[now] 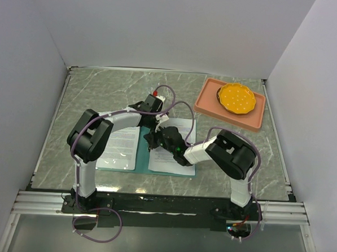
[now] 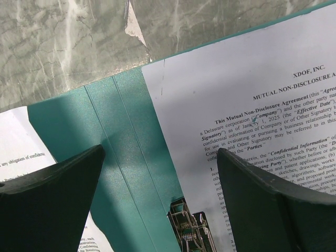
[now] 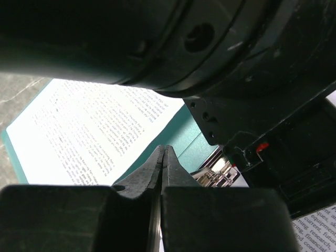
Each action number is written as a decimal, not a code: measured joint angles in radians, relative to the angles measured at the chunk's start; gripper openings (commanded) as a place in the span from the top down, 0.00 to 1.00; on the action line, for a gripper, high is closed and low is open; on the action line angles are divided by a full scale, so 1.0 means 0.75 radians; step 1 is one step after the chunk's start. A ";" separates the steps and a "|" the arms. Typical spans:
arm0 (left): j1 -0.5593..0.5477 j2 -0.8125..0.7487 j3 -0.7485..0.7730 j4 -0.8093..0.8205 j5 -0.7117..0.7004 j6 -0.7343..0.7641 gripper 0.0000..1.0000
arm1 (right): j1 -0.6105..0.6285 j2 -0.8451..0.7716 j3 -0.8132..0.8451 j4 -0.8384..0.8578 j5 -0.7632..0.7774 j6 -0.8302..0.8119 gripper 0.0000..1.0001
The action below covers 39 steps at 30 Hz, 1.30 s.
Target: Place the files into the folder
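Open folder (image 1: 142, 156) lying flat toward the middle of the table's (image 1: 102, 94) near edge, where we judge both arms reach it equally. The files (image 1: 122, 147) rest on it, one sheet to each half, the second sheet (image 1: 167, 165) lying across the spine from the first and apart from it. The left claw (image 2: 160, 152) hangs released over the spine, its fingers spread to either side of the teal strip above the metal clip (image 2: 190, 231); we read this as readiness to steady the folder or tend the clip. The right claw (image 3: 163, 157) is clenched, with nothing that we can see between its tips, and points toward the same clip, perhaps to press or lever it. In the overhead view the two wrists cover the spine, so the clip is hidden there; in the right wrist view the left arm (image 3: 157, 37) fills the upper frame. We cannot tell whether either sheet is caught under the clip or slipped into a pocket, nor whether the right tips touch anything. A salmon tray (image 1: 206, 105) sits well apart at the far right corner.
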 measured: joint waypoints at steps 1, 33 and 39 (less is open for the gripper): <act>0.000 0.000 -0.002 0.003 0.001 0.000 0.04 | 0.000 0.002 0.000 0.005 0.000 0.003 1.00; -0.003 0.000 -0.017 0.036 -0.008 -0.019 0.04 | 0.004 0.017 -0.026 -0.003 -0.081 0.125 1.00; -0.003 0.000 -0.018 0.035 -0.009 -0.021 0.04 | 0.004 0.017 -0.035 -0.011 -0.105 0.120 1.00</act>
